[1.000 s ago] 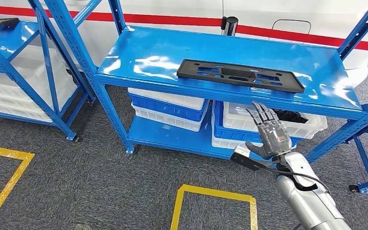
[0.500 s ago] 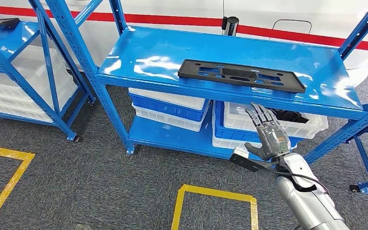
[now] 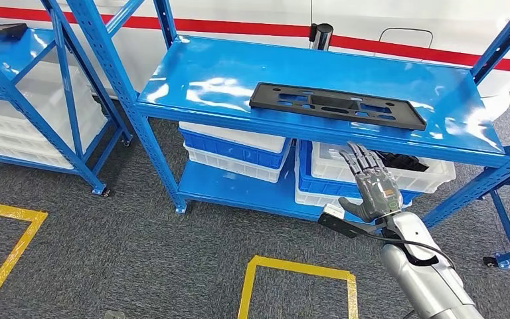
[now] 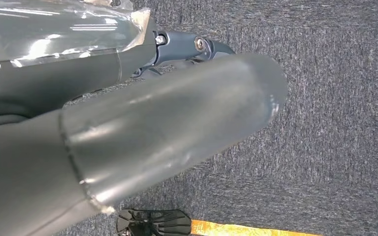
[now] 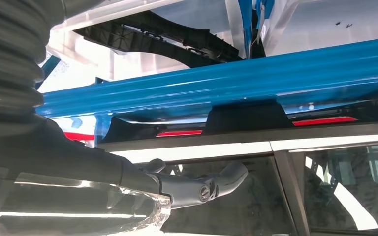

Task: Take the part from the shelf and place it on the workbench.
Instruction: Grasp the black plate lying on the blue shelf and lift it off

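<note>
I see the part (image 3: 337, 105) — flat, black, slotted, seemingly plastic — on the shelf (image 3: 226, 73); my right hand (image 3: 372, 186) spread, holding nothing.

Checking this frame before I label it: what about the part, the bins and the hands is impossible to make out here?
- Black part: its underside, hidden against the blue shelf, head view.
- White bin: contents mostly hidden by the shelf's top board.
- Left hand: its fingers can't be read in the close left wrist view.
- Right hand: palm side faces away, head view.

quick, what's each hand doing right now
Left hand: cannot be told; the left wrist view gives no clear look at its fingers.
Right hand: open, fingers spread, holding nothing, below the flat black plastic part on the blue shelf.
</note>
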### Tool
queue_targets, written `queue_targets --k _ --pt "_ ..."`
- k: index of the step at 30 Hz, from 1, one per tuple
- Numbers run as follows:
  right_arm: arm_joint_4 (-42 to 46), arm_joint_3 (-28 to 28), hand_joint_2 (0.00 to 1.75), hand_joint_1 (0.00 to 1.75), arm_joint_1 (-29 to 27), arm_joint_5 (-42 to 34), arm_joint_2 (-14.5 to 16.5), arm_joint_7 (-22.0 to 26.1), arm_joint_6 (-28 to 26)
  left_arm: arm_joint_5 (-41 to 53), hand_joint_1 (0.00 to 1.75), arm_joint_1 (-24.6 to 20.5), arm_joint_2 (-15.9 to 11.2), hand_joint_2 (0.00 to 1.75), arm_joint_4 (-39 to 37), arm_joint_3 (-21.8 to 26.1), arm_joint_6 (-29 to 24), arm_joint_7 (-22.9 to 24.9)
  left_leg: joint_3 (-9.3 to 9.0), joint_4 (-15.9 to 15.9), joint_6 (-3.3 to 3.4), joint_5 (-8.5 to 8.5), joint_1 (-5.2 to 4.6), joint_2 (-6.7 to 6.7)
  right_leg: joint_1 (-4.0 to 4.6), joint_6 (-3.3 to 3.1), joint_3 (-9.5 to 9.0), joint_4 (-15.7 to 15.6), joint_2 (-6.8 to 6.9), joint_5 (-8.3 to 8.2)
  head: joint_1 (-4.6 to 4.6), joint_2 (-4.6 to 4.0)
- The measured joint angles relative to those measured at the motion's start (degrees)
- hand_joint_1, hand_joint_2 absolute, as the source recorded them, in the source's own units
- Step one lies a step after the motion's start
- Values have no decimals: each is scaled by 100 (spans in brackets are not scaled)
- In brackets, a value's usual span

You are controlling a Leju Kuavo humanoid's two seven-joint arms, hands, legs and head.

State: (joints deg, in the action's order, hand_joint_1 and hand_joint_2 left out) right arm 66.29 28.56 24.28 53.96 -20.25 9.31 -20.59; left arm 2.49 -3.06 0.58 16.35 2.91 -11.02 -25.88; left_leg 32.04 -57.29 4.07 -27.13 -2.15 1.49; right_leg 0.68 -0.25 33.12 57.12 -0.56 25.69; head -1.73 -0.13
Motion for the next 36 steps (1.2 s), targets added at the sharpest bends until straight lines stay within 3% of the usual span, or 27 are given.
queue_targets --k 8,11,12,14,15,17,18,19,21,23,24,25,27,29,30,34,36 --pt "2 -5 175 0 4 14 13 7 43 -2 0 2 7 0 0 18 -8 -7 -7 -1 10 -7 -15 2 -14 0 -9 -13 0 -3 -2 0" --pt "4 -6 175 0 22 31 29 15 75 -5 0 2 10 0 0 46 -21 -22 -62 85 100 42 1 -13 -12 67 1 -2 -3 5 -1 0" --pt "4 -6 175 0 35 35 33 18 80 -7 0 1 14 0 0 51 -27 -30 -99 148 140 80 24 -24 -11 89 64 130 -2 72 7 0" --pt "3 -4 175 0 37 42 35 20 84 -9 0 6 26 0 0 54 -42 -41 -155 247 165 135 74 -44 -51 123 425 873 6 363 25 0" --pt "2 -4 175 0 27 44 36 20 84 -9 0 11 32 0 0 54 -49 -44 -154 223 128 111 102 -45 -118 211 463 940 15 339 28 0" --pt "1 -3 175 0 -4 49 39 20 84 -9 0 21 29 0 -1 63 -62 -61 -116 104 -25 20 145 -36 -208 311 280 551 2 151 33 0" --pt "2 -3 175 0 -5 50 43 20 85 -9 0 22 25 0 -1 72 -66 -70 -91 21 -115 -45 172 -35 -233 303 73 144 -6 10 32 0" --pt "3 -3 175 0 -7 51 46 20 85 -9 0 22 19 0 -2 80 -69 -79 -34 -107 -187 -135 183 -45 -230 225 11 44 -20 6 25 0" --pt "4 -3 175 0 -7 52 49 20 86 -9 0 20 20 0 -2 90 -73 -89 208 -627 -277 -435 221 -88 -243 142 -4 44 -12 11 9 0" --pt "4 -2 175 0 -17 52 50 20 86 -8 0 26 23 0 -3 93 -73 -92 601 -1379 -322 -749 238 -119 -228 126 -4 47 -4 15 7 0" --pt "4 -1 175 0 -25 53 51 20 86 -7 0 31 26 0 -4 94 -72 -92 733 -1597 -325 -785 241 -124 -219 125 -5 48 -3 15 6 0" --pt "4 -1 175 0 -30 54 51 20 86 -4 0 34 28 0 -5 95 -72 -92 768 -1607 -314 -705 240 -127 -210 125 -8 49 -3 16 7 0" --pt "8 -3 175 0 -34 55 51 20 86 2 0 29 28 0 -7 96 -74 -93 510 -985 -252 -278 233 -126 -193 126 -21 47 -9 16 6 0" --pt "17 -5 175 0 -27 54 50 20 86 9 0 16 25 0 -7 96 -77 -95 182 -272 -187 25 204 -123 -167 130 -23 44 -14 16 11 0" --pt "21 -5 175 0 -22 54 48 19 86 15 0 11 23 0 -7 96 -79 -97 105 -98 -168 70 185 -122 -159 133 -17 42 -13 16 10 0" --pt "36 -7 175 0 -17 55 42 17 86 42 0 9 25 0 -7 101 -106 -113 61 39 -108 121 165 -128 -142 194 35 81 4 47 15 0" --pt "47 -10 175 0 -12 55 23 14 86 52 0 4 29 0 -7 103 -109 -124 52 57 -114 131 147 -121 -120 184 69 121 17 55 39 0"
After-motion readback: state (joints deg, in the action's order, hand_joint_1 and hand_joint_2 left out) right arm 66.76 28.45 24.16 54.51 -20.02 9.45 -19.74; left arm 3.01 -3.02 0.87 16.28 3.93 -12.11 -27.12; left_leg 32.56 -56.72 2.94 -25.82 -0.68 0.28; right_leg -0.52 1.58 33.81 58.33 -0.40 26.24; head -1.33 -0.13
